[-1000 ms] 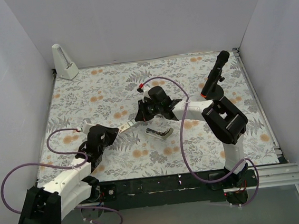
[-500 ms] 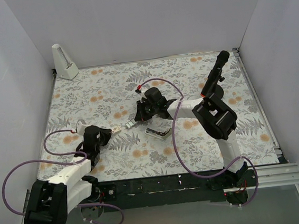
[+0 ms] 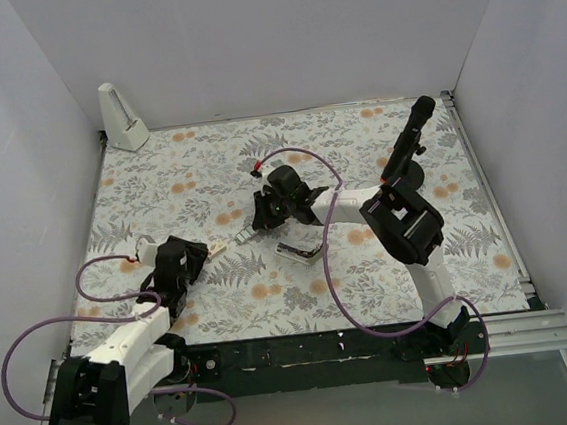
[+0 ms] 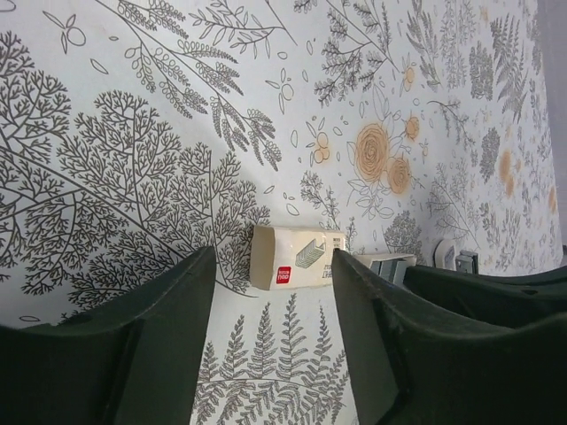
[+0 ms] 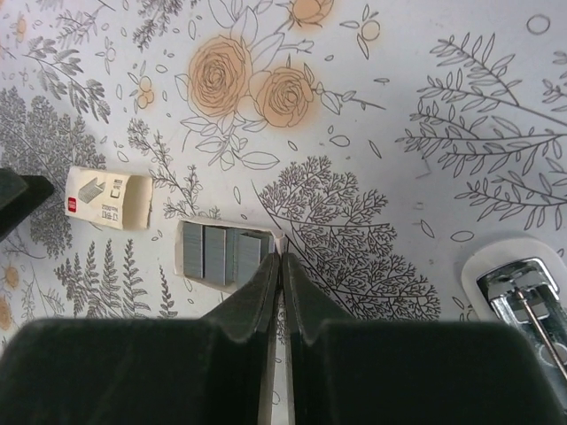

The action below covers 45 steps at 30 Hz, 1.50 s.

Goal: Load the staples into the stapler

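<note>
Left pincer point(image 4: 275, 266) opened, drawn back, staples box point(image 4: 297, 257) between its tips.

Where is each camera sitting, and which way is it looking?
Top: high above and behind the robot, looking down on the table; the left arm and right arm both show, bases nearest.
Left wrist: on the left arm, low, looking along the table at the box; its own open jaws frame the bottom.
Right wrist: on the right arm, looking down at the staples and stapler; its own closed jaws show at the bottom.
Shared: all three show the box.
</note>
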Tool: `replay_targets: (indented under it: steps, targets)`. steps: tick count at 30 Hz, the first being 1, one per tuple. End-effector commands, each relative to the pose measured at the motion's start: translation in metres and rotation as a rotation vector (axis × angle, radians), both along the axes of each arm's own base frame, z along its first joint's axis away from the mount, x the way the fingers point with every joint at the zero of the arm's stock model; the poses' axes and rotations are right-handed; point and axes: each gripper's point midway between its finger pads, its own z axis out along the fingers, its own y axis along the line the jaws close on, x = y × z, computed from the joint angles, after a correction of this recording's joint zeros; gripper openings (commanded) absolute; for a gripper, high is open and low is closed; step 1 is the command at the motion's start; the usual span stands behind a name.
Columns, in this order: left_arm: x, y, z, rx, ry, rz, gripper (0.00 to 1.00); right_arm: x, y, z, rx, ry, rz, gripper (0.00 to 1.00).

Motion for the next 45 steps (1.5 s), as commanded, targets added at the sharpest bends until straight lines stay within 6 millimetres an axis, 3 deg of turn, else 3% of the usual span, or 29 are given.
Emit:
replay_targets:
  steps: [1, 4, 8, 14, 15, 16, 22, 25, 33, 45]
  targets:
    - [0.007, 0.005, 0.027, 0.022, -0.054, 0.013, 0.59, 0.005, 0.005, 0.006, -0.025, -0.039, 0.009, 0.13]
    - [0.007, 0.004, 0.036, 0.044, -0.056, -0.015, 0.66, 0.007, 0.002, 0.014, -0.038, -0.059, 0.003, 0.2]
    - [0.015, -0.002, 0.068, 0.066, -0.12, -0.064, 0.79, 0.013, 0.0, 0.037, -0.05, -0.12, 0.008, 0.3]
    - [0.018, -0.002, 0.1, 0.168, -0.153, -0.139, 0.91, 0.011, -0.01, 0.064, -0.078, -0.167, 0.024, 0.48]
    - [0.022, -0.003, 0.116, 0.178, -0.18, -0.151, 0.93, 0.007, -0.015, 0.063, -0.105, -0.169, 0.04, 0.53]
    - [0.02, -0.002, 0.118, 0.228, -0.169, -0.185, 0.94, 0.003, -0.02, 0.065, -0.121, -0.163, 0.049, 0.56]
    - [0.021, -0.008, 0.175, 0.413, -0.296, -0.344, 0.98, -0.022, -0.038, 0.054, -0.191, -0.111, 0.141, 0.71]
    - [0.018, -0.01, 0.189, 0.471, -0.344, -0.391, 0.98, -0.035, -0.047, 0.045, -0.231, -0.069, 0.179, 0.76]
    - [0.013, -0.008, 0.171, 0.56, -0.35, -0.452, 0.98, -0.054, -0.059, 0.026, -0.288, -0.004, 0.245, 0.81]
    - [0.014, -0.013, 0.166, 0.567, -0.351, -0.488, 0.98, -0.073, -0.061, 0.0, -0.346, 0.038, 0.345, 0.81]
